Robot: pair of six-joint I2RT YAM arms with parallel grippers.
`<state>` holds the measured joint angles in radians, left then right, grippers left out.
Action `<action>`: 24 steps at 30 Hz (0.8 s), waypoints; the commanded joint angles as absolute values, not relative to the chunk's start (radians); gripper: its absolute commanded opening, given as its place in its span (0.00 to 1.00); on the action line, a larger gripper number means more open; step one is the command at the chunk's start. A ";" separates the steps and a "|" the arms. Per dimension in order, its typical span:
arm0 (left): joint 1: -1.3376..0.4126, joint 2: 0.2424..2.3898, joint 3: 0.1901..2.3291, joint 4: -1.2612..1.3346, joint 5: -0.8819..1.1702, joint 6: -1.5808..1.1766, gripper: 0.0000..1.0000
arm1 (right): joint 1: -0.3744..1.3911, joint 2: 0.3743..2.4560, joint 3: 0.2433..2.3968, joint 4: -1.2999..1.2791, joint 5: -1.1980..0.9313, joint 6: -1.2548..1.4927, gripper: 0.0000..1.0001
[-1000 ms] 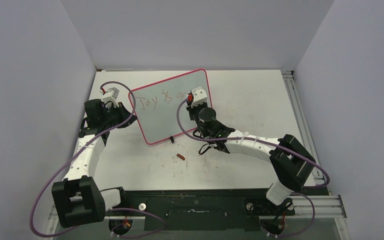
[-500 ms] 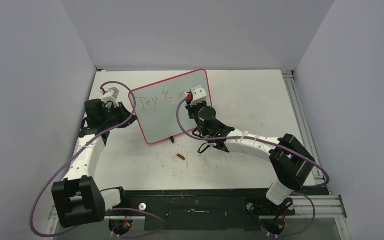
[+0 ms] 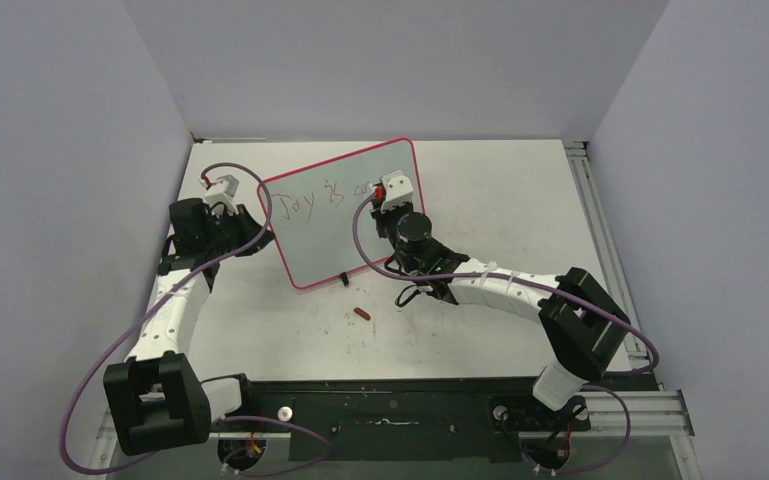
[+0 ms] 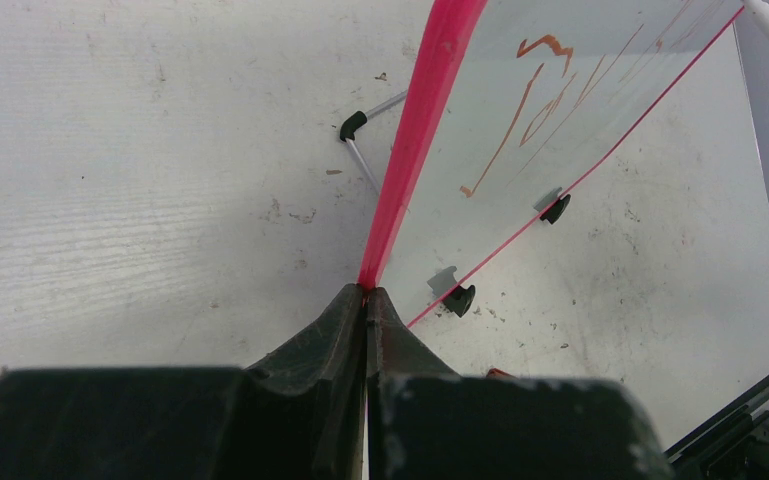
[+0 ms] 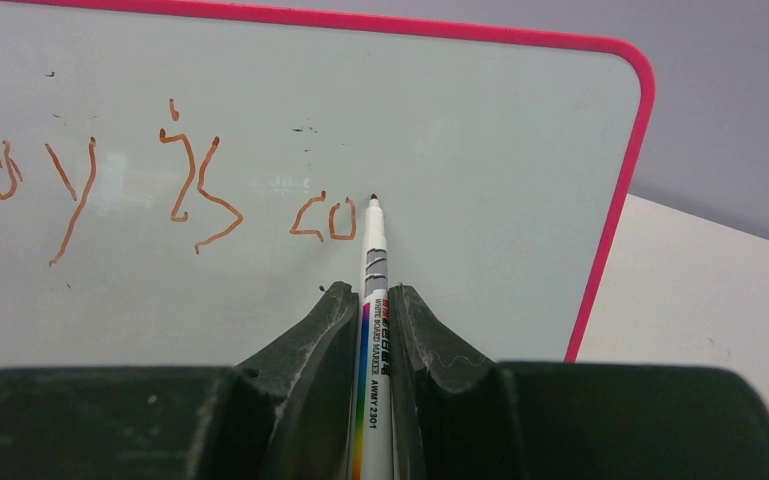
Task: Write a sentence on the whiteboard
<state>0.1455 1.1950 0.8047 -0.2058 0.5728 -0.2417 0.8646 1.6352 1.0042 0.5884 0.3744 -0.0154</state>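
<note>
While our left gripper [image 4: 365,297] clamps the pink edge of the whiteboard [image 4: 600,90], we record the right gripper [image 5: 368,295] closed on a marker [image 5: 373,250], its tip just right of the sentence [image 5: 190,190], which reads "Joy is co".

sentence [image 5: 182,180] start cropped left, marker [image 5: 373,300] tail cropped

The whiteboard [image 5: 480,200] carries the sentence [image 5: 182,180] "Joy is co"; the marker [image 5: 373,300] reads "WHITE BOARD MARKER AWMY 2301".

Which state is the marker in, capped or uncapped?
Uncapped. The marker, clamped in the right gripper, shows its bare dark tip beside the letters "co" on the whiteboard.
</note>
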 commanded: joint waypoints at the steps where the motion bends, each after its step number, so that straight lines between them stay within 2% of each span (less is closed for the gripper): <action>1: 0.132 1.181 0.841 -0.195 0.591 -0.230 0.00 | 0.864 1.642 0.999 0.610 0.373 0.000 0.05; 24: 0.132 1.179 0.839 -0.193 0.591 -0.230 0.00 | 0.877 1.647 0.994 0.636 0.408 0.019 0.05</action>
<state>0.1455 1.1950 0.8047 -0.2058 0.5720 -0.2413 0.8722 1.6352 0.9657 0.5873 0.3820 0.0154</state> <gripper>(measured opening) 0.006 0.151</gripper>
